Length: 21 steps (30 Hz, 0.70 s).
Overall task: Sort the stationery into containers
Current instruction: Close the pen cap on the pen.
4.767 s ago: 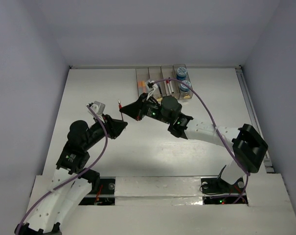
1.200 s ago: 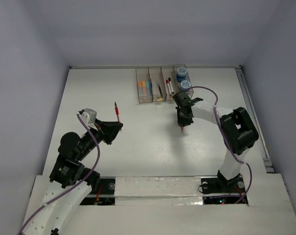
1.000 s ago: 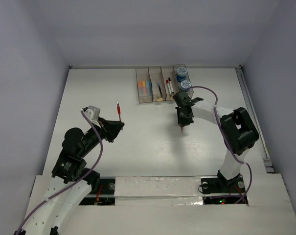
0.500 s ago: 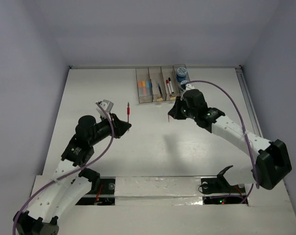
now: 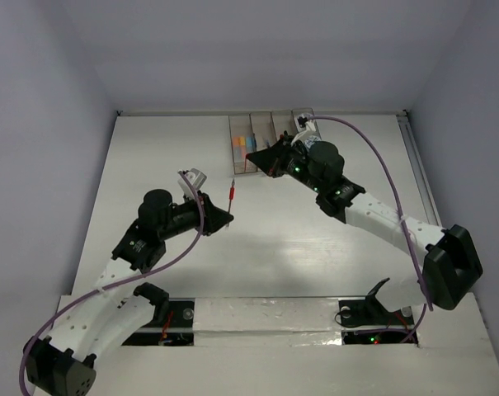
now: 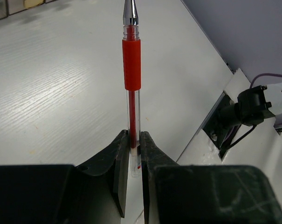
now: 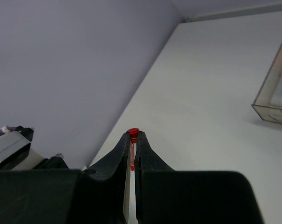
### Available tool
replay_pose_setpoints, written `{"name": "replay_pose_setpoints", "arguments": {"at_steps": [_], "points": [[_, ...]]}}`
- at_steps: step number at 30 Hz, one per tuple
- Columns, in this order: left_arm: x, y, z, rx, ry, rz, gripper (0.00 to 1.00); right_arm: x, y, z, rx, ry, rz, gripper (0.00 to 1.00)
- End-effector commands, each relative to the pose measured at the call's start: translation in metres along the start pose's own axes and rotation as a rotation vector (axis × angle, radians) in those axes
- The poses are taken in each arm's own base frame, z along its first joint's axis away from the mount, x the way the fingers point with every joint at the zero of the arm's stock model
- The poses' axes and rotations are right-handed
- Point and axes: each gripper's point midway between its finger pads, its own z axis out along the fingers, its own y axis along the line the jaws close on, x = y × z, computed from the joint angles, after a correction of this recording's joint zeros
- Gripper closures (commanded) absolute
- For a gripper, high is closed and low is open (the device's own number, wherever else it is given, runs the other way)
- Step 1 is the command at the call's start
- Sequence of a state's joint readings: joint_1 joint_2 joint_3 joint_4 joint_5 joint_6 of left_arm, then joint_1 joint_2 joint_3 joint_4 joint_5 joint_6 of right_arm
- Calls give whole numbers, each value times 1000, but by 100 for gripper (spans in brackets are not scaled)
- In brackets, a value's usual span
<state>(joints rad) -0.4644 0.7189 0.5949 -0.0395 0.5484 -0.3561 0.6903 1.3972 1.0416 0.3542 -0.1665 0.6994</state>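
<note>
A red pen (image 6: 132, 65) stands upright, tip up, in my left gripper (image 6: 134, 137), which is shut on its lower barrel. In the top view the pen (image 5: 233, 196) is left of the table's middle, above the left gripper (image 5: 228, 219). My right gripper (image 7: 133, 136) is shut on a small red cap (image 7: 132, 133). Seen from above, the right gripper (image 5: 251, 162) points left, just in front of the containers (image 5: 239, 132) at the back edge. Orange and blue sticks (image 5: 242, 142) lie in the left bins. The right arm hides the other bins' contents.
White walls close the table at the back and sides. A corner of a translucent bin (image 7: 272, 95) shows at the right edge of the right wrist view. The arm bases and their cables (image 5: 373, 313) sit at the near edge.
The left arm has carried the red pen right and toward the middle. The right arm has swung from mid-right to the front of the bins, its gripper now pointing left toward the pen.
</note>
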Motion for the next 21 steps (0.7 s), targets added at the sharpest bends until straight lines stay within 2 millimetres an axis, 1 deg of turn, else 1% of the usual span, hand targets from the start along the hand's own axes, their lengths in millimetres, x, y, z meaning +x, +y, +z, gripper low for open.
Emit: {"name": "replay_pose_setpoints", "arguments": {"at_steps": [1, 4, 5, 8, 9, 11, 12, 15, 17, 21], "points": [[-5, -12, 2, 68, -23, 36, 100, -40, 62, 3, -201, -144, -14, 100], [-6, -13, 2, 75, -27, 37, 100, -47, 66, 2, -219, -181, -5, 100], [-5, -13, 2, 77, -26, 34, 100, -44, 73, 2, -240, -172, -3, 100], [-5, -11, 3, 67, -24, 33, 100, -37, 79, 5, -264, -143, 3, 100], [-5, -10, 3, 61, -22, 30, 100, -32, 83, 6, -272, -129, 8, 100], [-5, -8, 3, 49, -25, 30, 100, -27, 79, 8, -266, -118, 15, 100], [-6, -7, 3, 43, -27, 30, 100, -22, 80, 7, -268, -105, 23, 100], [-8, -6, 3, 34, -33, 32, 100, -13, 75, 8, -257, -81, 40, 100], [-8, -6, 3, 31, -37, 33, 100, -3, 72, 9, -251, -61, 50, 100], [-10, -5, 1, 22, -47, 34, 100, 3, 67, 8, -243, -50, 65, 100]]}}
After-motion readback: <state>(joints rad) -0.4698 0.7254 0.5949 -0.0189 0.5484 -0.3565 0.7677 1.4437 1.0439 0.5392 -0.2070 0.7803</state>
